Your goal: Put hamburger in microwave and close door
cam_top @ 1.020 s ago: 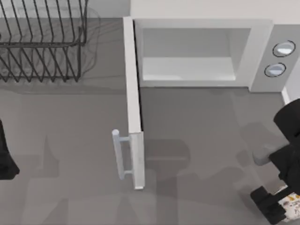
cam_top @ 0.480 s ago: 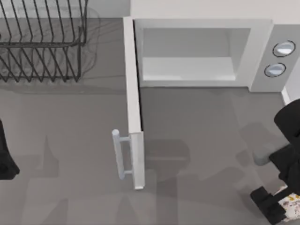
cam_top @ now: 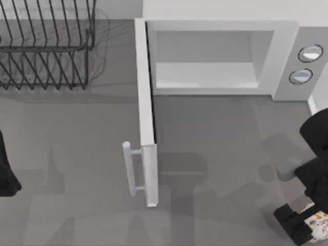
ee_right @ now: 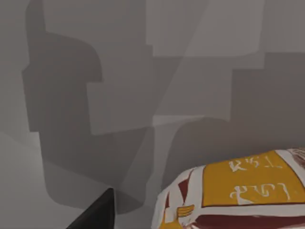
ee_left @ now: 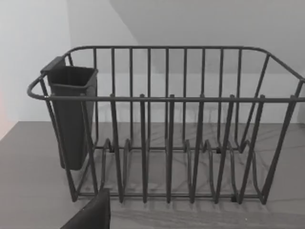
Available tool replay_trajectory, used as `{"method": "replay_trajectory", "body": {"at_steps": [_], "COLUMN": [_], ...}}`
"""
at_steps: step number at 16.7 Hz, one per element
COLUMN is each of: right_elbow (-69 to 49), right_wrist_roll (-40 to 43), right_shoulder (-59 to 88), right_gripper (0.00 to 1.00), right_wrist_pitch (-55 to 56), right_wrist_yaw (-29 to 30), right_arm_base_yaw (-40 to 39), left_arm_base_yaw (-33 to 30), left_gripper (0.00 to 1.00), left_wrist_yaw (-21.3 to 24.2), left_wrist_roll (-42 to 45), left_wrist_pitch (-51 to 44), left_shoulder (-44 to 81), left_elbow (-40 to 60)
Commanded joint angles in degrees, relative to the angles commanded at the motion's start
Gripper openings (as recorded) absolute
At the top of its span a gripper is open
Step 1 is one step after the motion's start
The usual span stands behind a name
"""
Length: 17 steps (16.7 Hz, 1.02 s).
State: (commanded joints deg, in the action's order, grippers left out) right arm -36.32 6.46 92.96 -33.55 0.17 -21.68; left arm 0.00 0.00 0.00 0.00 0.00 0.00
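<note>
Grey table (cam_top: 215, 143) carries our microwave (cam_top: 220, 56) at upper right, door (cam_top: 146, 113) swung open. At lower right, our right gripper (cam_top: 307, 228) sits against the hamburger (cam_top: 319, 224); we cannot tell its grip. Left arm parks at left edge.

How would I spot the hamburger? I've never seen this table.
Start at the big white microwave at the table's far side, then go to the near right corner by the right gripper. The hamburger is the small white-wrapped lump with orange-yellow print.
</note>
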Motion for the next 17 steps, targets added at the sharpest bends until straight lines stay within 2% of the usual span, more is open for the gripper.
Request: {"method": "replay_trajectory", "body": {"at_steps": [1,2,9,10,13,17], "right_elbow": [0.0,0.0,0.0,-2.1,-4.1,-10.4], "right_wrist_roll": [0.0,0.0,0.0,0.0,0.1,0.2], "right_shoulder": [0.0,0.0,0.0,-4.3,-5.3,-8.6], "right_gripper": [0.02,0.00,0.00,0.00,0.00,0.00], "right_wrist_pitch": [0.0,0.0,0.0,-4.6,-6.9,-18.0], "right_wrist_yaw": [0.0,0.0,0.0,-0.4,-0.4,-0.4], "right_arm_base_yaw": [0.0,0.0,0.0,0.2,0.1,0.2], "left_arm_base_yaw": [0.0,0.0,0.0,0.0,0.0,0.0], "left_gripper": [1.00,1.00,1.00,1.00,1.00,1.00], "left_wrist_yaw": [0.0,0.0,0.0,0.0,0.0,0.0], "left_wrist_roll": [0.0,0.0,0.0,0.0,0.0,0.0], "left_wrist_pitch": [0.0,0.0,0.0,0.0,0.0,0.0], "left_shoulder": [0.0,0.0,0.0,0.0,0.0,0.0], "left_elbow": [0.0,0.0,0.0,0.0,0.0,0.0]}}
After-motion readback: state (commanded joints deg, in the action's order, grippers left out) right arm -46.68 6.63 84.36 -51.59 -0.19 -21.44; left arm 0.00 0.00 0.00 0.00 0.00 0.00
